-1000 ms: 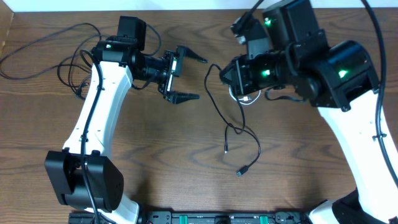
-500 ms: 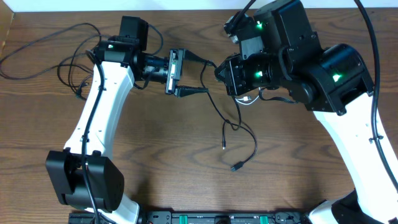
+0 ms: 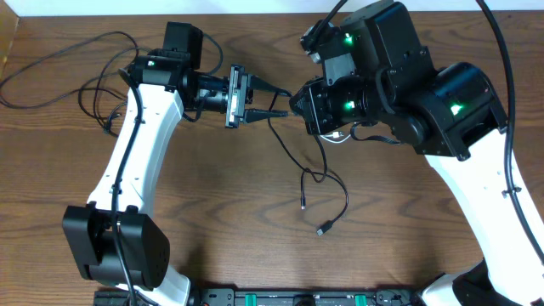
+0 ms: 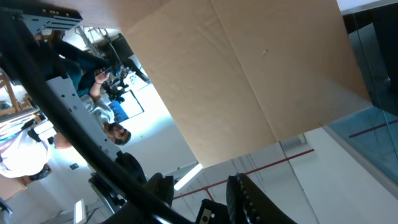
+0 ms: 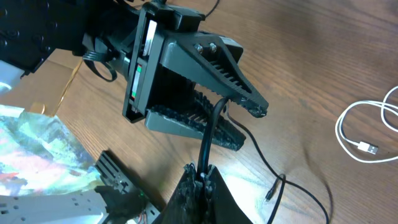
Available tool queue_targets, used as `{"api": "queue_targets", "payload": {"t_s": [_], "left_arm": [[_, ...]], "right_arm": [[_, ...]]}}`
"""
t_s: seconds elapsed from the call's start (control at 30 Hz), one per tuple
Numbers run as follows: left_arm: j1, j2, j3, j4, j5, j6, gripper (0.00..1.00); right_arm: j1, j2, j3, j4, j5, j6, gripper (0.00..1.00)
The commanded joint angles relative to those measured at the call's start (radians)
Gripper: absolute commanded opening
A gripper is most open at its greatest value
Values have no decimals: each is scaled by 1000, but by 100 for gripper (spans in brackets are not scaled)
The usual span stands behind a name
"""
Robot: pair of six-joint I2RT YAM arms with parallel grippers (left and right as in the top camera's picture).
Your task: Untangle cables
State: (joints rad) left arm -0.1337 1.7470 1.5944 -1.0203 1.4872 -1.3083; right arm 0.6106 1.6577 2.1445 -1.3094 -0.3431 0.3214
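Note:
My right gripper (image 5: pixel 204 173) is shut on a black cable (image 5: pixel 211 127) and holds it up between the fingers of my left gripper (image 5: pixel 249 127). In the overhead view the left gripper (image 3: pixel 276 100) is open with a narrow gap, and its tips meet the right gripper (image 3: pixel 294 104). The black cable (image 3: pixel 293 153) hangs from there to the table, with plug ends near the middle (image 3: pixel 324 229). The white cable (image 5: pixel 357 127) lies coiled on the table, mostly hidden under the right arm in the overhead view (image 3: pixel 340 137). The left wrist view faces upward, showing the left gripper (image 4: pixel 199 199).
Another thin black cord (image 3: pixel 51 72) lies in loose loops at the far left of the table, behind the left arm. The right arm's bulky body (image 3: pixel 408 85) hangs over the far right part. A rail (image 3: pixel 280 297) runs along the front edge.
The left gripper's fingers have narrowed from wide open. The right arm moved left with the black cable, bringing it between those fingers. The cable's loose ends slid left.

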Motion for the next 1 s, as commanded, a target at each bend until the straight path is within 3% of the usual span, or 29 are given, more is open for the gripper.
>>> {"api": "queue_targets", "payload": {"t_s": [0.0, 0.8, 0.97], "left_arm": [[-1, 2, -3, -2, 6, -11, 33], [-1, 2, -3, 133, 16, -150, 39], [-1, 2, -3, 133, 16, -162, 26]], "right_arm": [[6, -2, -1, -4, 4, -8, 1], [6, -2, -1, -48, 82, -8, 1], [6, -2, -1, -47, 82, -8, 1]]}}
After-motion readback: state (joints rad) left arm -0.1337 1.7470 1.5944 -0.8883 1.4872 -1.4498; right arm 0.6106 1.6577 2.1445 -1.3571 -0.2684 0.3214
